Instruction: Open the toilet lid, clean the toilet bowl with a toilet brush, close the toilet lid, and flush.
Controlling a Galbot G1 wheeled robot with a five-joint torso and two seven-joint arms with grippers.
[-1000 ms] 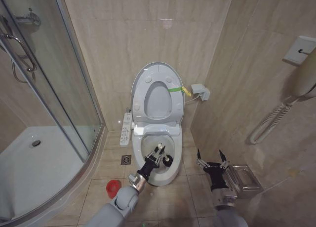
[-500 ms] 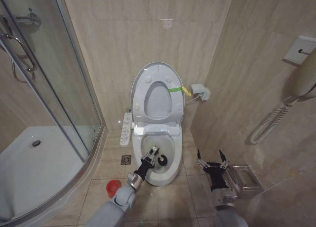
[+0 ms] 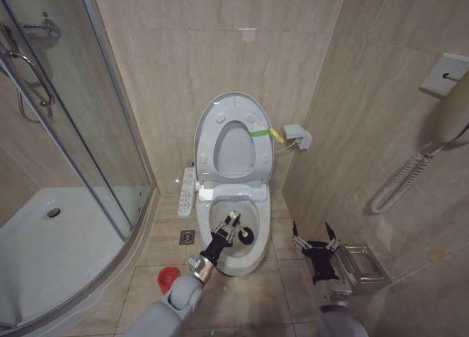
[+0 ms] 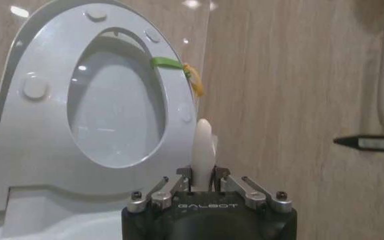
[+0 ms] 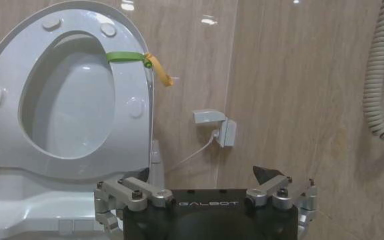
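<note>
One toilet lid (image 3: 233, 141), raised upright against the back wall with the ring seat (image 3: 234, 150) folded up against it, green-and-yellow tab (image 3: 265, 132) at its right edge. One toilet bowl (image 3: 236, 227) below, open, with one long button panel (image 3: 187, 191) along its left side. One toilet brush (image 3: 247, 235): black head down inside the bowl near the right inner wall, pale handle (image 4: 203, 150) clamped between the narrowed fingers of the left gripper (image 3: 230, 226), which reaches in over the bowl's front-left rim. One red holder (image 3: 168, 279) standing apart on the floor tiles (image 3: 278, 278), near the shower enclosure's (image 3: 66, 227) curved edge, left of the bowl's front. One right gripper (image 3: 314, 239), fingers spread wide and holding nothing, hovering over the floor right of the bowl, just beside one metal rack (image 3: 360, 266) at the right wall. Against half a second ago: brush head and left gripper shifted slightly rightward and toward the bowl's back; right gripper, lid and holder unchanged.
</note>
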